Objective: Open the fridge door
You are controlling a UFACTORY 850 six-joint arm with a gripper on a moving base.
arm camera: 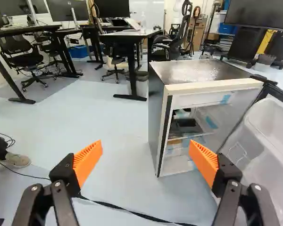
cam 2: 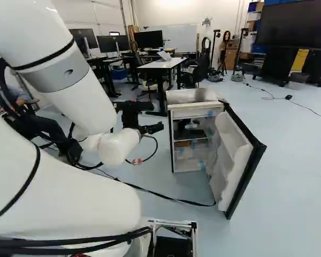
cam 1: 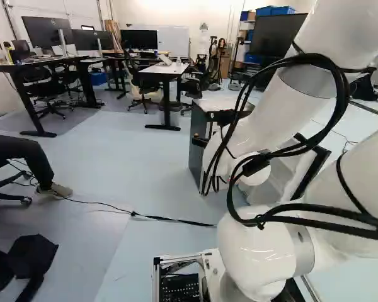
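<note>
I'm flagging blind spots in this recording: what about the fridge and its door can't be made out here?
- Door's outer face, and any handle: turned away in the right base view.
- Door's far end: cut off by the wrist view's edge.
- Dark item inside the fridge: too small and shaded in the wrist view to identify.
- Much of the fridge front: behind the arm in the left base view.

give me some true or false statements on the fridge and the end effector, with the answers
1. The fridge has its door open. True.
2. The end effector is clamped on the fridge door. False: its fingers stand wide apart, gripping nothing.
3. The fridge is lying on its side. False: it stands upright on the floor.
4. The end effector has orange pads. True.
</note>
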